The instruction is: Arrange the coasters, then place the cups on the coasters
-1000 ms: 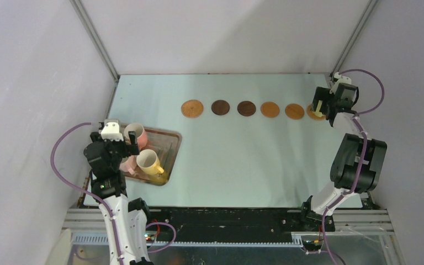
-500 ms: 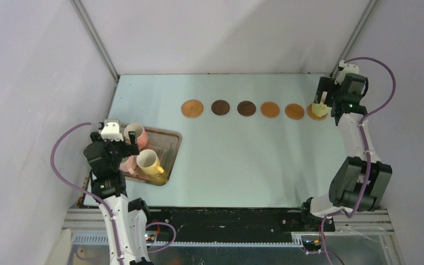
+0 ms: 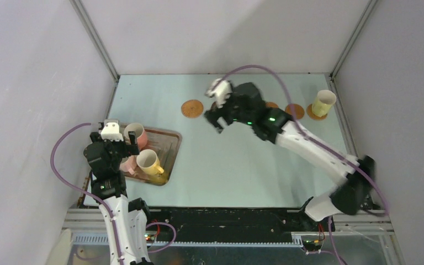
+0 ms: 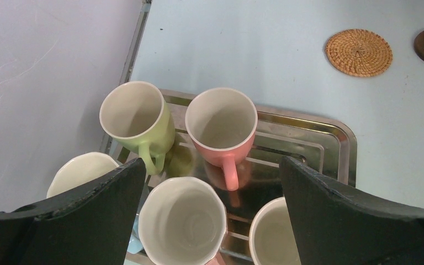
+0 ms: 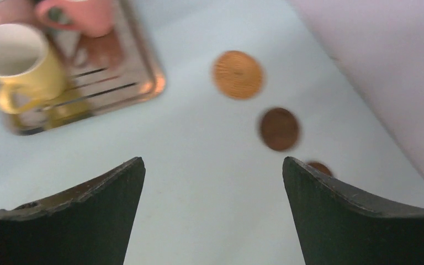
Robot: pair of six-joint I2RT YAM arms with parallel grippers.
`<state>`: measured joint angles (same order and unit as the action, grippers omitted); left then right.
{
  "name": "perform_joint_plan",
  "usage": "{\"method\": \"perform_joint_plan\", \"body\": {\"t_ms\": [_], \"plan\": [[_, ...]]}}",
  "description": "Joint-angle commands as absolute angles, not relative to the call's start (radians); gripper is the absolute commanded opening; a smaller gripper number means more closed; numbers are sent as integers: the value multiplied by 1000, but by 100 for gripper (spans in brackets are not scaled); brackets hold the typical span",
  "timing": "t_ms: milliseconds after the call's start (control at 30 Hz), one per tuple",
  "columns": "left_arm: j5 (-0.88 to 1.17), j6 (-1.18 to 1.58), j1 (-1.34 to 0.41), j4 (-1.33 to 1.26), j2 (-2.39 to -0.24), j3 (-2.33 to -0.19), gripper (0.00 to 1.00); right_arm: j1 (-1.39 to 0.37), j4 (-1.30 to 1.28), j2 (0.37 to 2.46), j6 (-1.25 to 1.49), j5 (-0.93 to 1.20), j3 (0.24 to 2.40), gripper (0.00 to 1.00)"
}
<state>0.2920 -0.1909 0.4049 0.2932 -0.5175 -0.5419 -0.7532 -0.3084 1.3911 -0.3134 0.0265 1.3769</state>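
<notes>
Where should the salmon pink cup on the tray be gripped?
From above, fingers straddling the right-hand rim (left wrist view) of the salmon pink cup. It stands upright and open-mouthed; the green cup crowds its left, its handle faces other cups, while bare tray lies to the right.

Setting: robotics lab, enclosed test cell.

Evidence:
- plain pale panel walls (image 3: 226, 33) on three sides
- aluminium frame struts (image 3: 95, 38) in far corners
- bare pale-blue tabletop (image 3: 226, 165)
- two white-and-black arms, left arm (image 3: 110, 165) and right arm (image 3: 309, 146), bolted to black base rail (image 3: 226, 216) at bottom of frame
- loose purple cables (image 3: 52, 153)
- slotted cable duct (image 3: 210, 238) below rail

Sole domestic items: metal tray (image 3: 172, 144) of mugs (image 3: 149, 162), row of coasters (image 3: 192, 108).
</notes>
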Motion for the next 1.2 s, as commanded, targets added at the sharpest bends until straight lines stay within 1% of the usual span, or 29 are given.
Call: {"method": "perform_joint_plan", "body": {"t_ms": [0, 33, 67, 167, 267, 367, 533, 667, 900, 1067, 1167], "plan": [[302, -191, 414, 247, -505, -535, 98, -864, -456, 1655, -279, 135, 1648, 99], [303, -191, 415, 245, -507, -533, 98, -882, -498, 1696, -254, 160, 1725, 98], [302, -192, 414, 244, -511, -533, 98, -890, -511, 1763, -204, 209, 1757, 97], [296, -192, 413, 241, -521, -535, 98, -928, -574, 1877, -116, 281, 1886, 94], [290, -193, 414, 240, -527, -536, 98, -957, -607, 1996, -20, 334, 1955, 94], [285, -195, 414, 241, -525, -535, 98, -1004, -669, 2102, 20, 345, 2037, 94], [281, -197, 415, 239, -521, -535, 98, -1070, -684, 2160, 70, 330, 2065, 99], [270, -194, 413, 239, -512, -534, 99, -1100, -688, 2184, 106, 359, 2067, 100], [262, -189, 414, 237, -513, -534, 98, -1140, -697, 2285, 158, 301, 2139, 100], [263, -189, 415, 236, -520, -533, 98, -1139, -746, 2406, 176, 257, 2305, 98], [261, -191, 414, 232, -525, -531, 98, -1142, -778, 2467, 182, 257, 2407, 94]]}}
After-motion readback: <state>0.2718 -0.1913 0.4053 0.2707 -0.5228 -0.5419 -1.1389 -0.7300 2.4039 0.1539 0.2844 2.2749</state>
